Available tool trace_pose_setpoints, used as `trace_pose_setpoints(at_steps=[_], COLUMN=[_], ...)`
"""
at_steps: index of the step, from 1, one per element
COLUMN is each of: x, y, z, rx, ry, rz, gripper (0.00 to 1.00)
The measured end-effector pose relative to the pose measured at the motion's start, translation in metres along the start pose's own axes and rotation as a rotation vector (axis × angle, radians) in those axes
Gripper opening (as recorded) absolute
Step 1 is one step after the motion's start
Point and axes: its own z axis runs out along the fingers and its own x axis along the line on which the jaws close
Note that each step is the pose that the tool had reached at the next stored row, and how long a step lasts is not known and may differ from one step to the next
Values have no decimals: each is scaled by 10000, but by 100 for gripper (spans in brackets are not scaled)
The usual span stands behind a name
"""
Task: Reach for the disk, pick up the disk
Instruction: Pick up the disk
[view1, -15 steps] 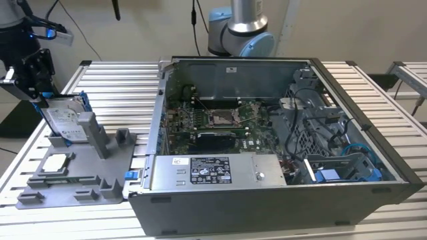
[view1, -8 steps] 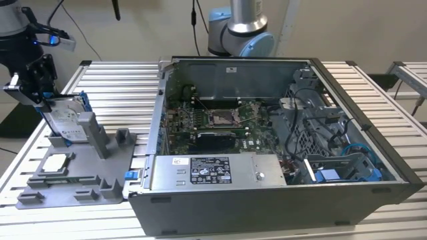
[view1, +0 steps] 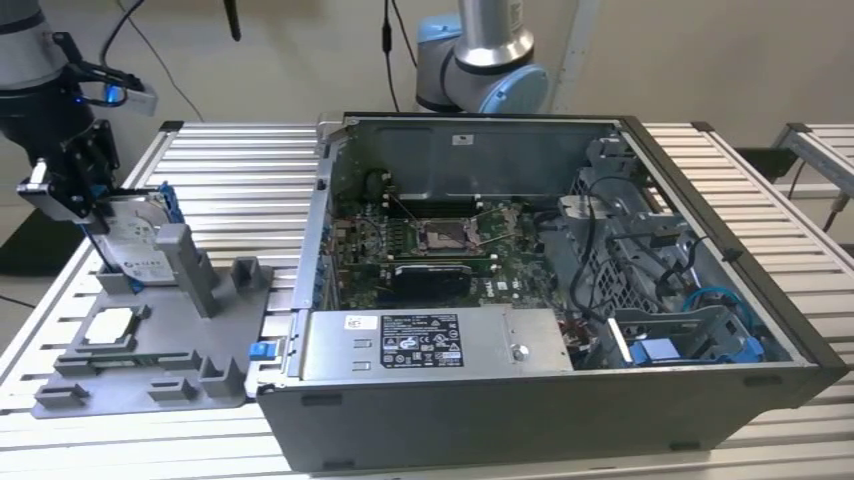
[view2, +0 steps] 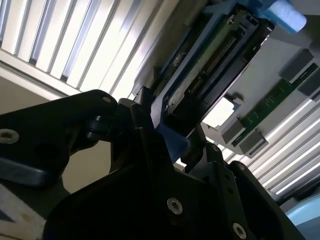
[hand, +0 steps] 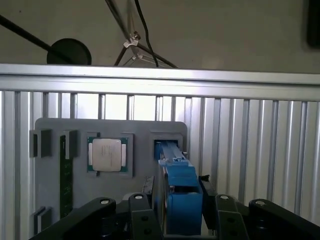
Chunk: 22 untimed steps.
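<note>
The disk (view1: 138, 255), silver with a white label and a blue bracket, stands on edge in a slot of the grey holder (view1: 174, 375) at the exterior view's left. My gripper (view1: 91, 205) sits over its upper end. In the first wrist view the black fingers (hand: 145, 212) flank the blue bracket of the disk (hand: 177, 175) without clamping it, so the gripper (hand: 182, 202) is open around it. The second wrist view shows the same, the gripper (view2: 172, 145) open around the near end of the disk (view2: 210, 60). The disk's foot still rests in the slot.
A small square silver chip (view1: 110, 325) (hand: 106, 154) lies in the holder beside the disk, and a green memory stick (hand: 64, 175) lies further along. An open computer case (view1: 534, 280) stands on the slatted table (view1: 240, 170). A second arm's base (view1: 481, 60) rises behind it.
</note>
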Motion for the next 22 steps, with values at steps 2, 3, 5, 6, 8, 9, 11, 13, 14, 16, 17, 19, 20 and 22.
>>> trace_pose_setpoints(at_steps=[2,3,5,6,8,9,11,13,14,16,17,19,20,22], x=[0,0,0,0,0,0,0,1,1,1,1,0,0,0], y=[-1,-1,-2,-3,-3,-4,-5,-5,-5,-5,-6,-6,-6,-4], z=[36,54,90,110,145,164,201,222,222,225,226,213,191,142], rx=[4,7,15,17,23,25,28,19,19,25,27,42,42,32], ry=[0,0,-1,-2,-9,-16,-35,-41,-42,-45,-43,-55,-54,-47], rz=[-16,-25,-41,-51,-70,-79,-96,-113,-117,-129,-139,-160,-170,-181], gripper=[100,100,100,100,100,100,100,100,100,0,0,0,0,0])
